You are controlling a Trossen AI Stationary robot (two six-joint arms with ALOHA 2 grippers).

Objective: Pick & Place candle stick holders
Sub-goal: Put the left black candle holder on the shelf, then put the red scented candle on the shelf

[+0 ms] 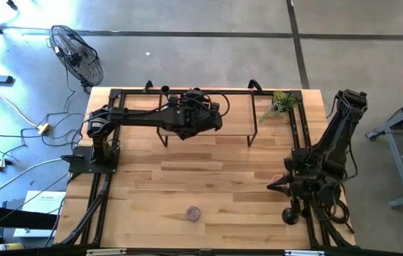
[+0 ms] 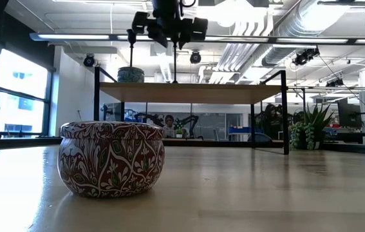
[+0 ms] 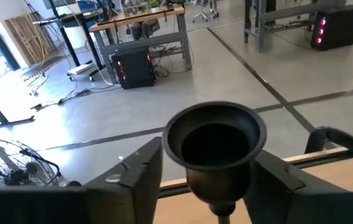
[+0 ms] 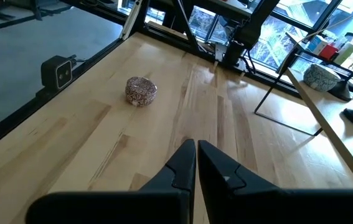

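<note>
My left gripper (image 1: 212, 118) is over the black-framed wooden shelf (image 2: 188, 91) at the table's far side. It is opening around a black candle stick holder, whose cup (image 3: 214, 140) shows between its fingers. The holder's thin stem (image 2: 176, 64) runs down to the shelf top; its base is hidden. A second holder (image 2: 131, 40) stands on the shelf by a patterned bowl (image 2: 131, 74). A third holder (image 1: 291, 213) is on the table at the near right. My right gripper (image 4: 196, 163) is shut and empty, well above the table near that holder. My left gripper is around the holder just under its cup (image 3: 220, 180), one finger (image 3: 140, 180) on each side. It comes at the holder from the side. The holder stays upright, stem pointing down. I cannot tell whether its base rests on the shelf.
A patterned round tin (image 1: 193, 212) sits on the table near the front middle; it also shows in the right wrist view (image 4: 141, 91). A small plant (image 1: 280, 104) stands at the far right corner. Bare wood lies between the shelf and the tin.
</note>
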